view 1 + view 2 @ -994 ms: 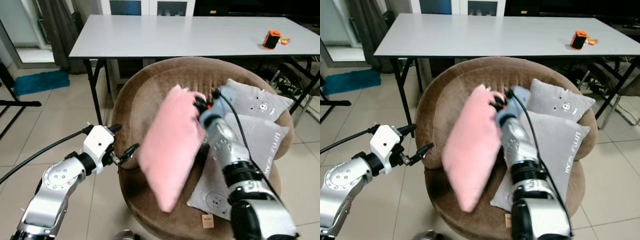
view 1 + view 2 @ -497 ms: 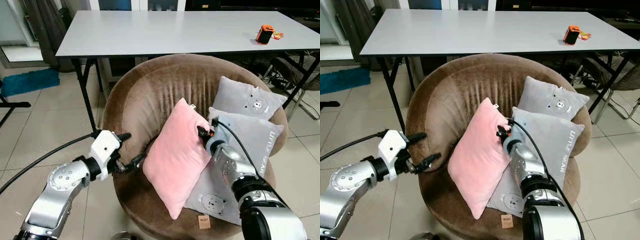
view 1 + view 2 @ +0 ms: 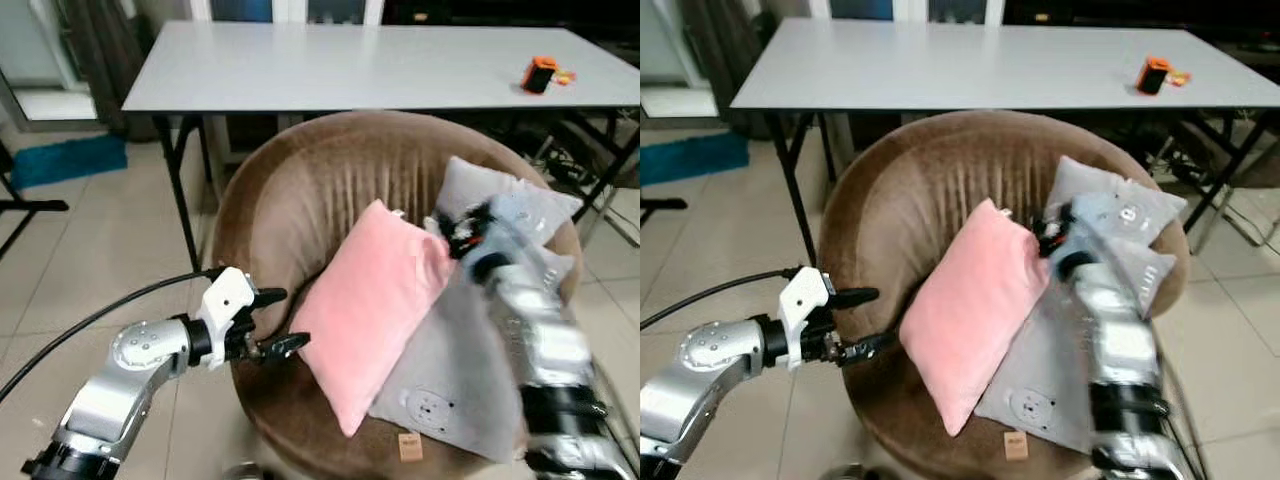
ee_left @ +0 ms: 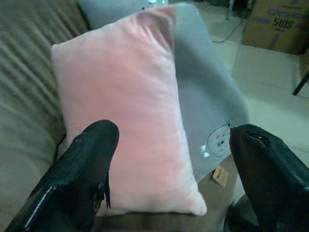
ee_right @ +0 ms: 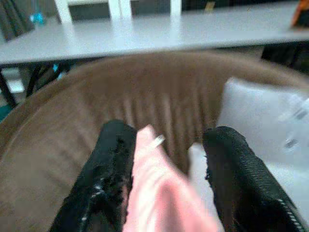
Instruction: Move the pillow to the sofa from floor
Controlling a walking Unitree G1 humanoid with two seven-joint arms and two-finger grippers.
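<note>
You can read "5105" in dark print on the cardboard box [image 4: 280,26] on the floor to the right, beyond the sofa; other print is too blurred.

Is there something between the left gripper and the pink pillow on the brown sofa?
Nothing visible does. The left gripper is open and aimed straight at the pink pillow, which lies on the brown sofa leaning against a grey pillow. Between its fingers there is only a free gap before the pillow.

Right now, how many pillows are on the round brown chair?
3: a pink pillow leaning mid-seat, a grey pillow beside it toward the right arm, another grey one against the backrest. Others may be hidden behind them.
</note>
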